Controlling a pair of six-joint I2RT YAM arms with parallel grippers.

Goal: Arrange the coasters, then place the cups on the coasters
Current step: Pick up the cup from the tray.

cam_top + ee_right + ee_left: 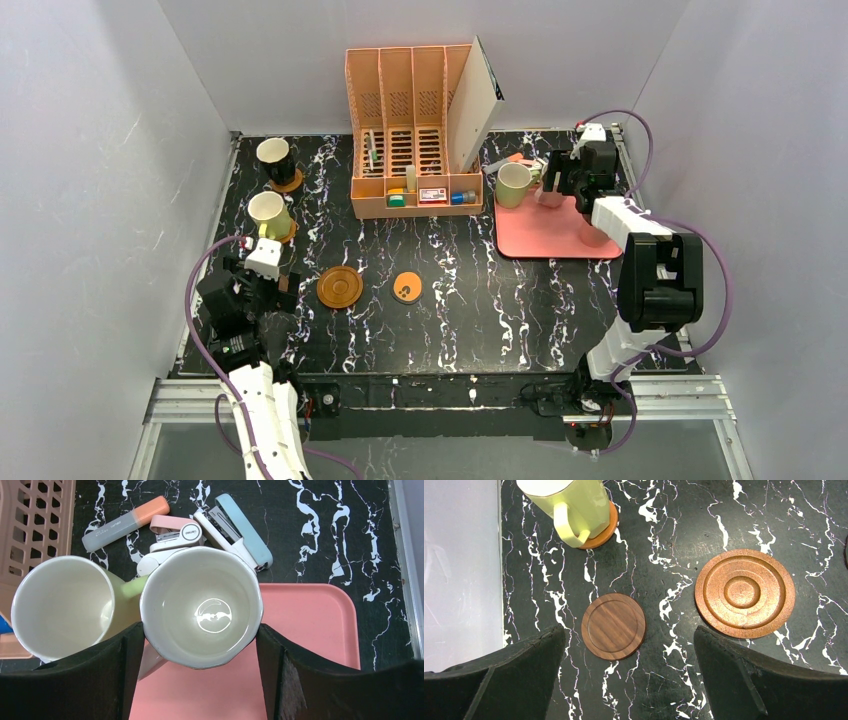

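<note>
Cup (pixel 200 615), olive cup (pixel 60 605) beside, pink stapler (pixel 172 532) behind

Dark fingers (pixel 100 680) of the right gripper (pixel 200 630) press both sides of a cream-lined cup (pixel 200 595) standing on the pink tray (pixel 310 625). An olive cup (pixel 60 605) sits just left; two staplers (pixel 240 527) and a highlighter (pixel 125 522) lie beyond.

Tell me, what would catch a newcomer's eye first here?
At the pink tray on the right, the right gripper straddles a pale cup, an olive cup beside it. At the left, the open left gripper hovers over a dark brown coaster, near the ringed wooden coaster; a tall orange file rack stands at the back.
</note>
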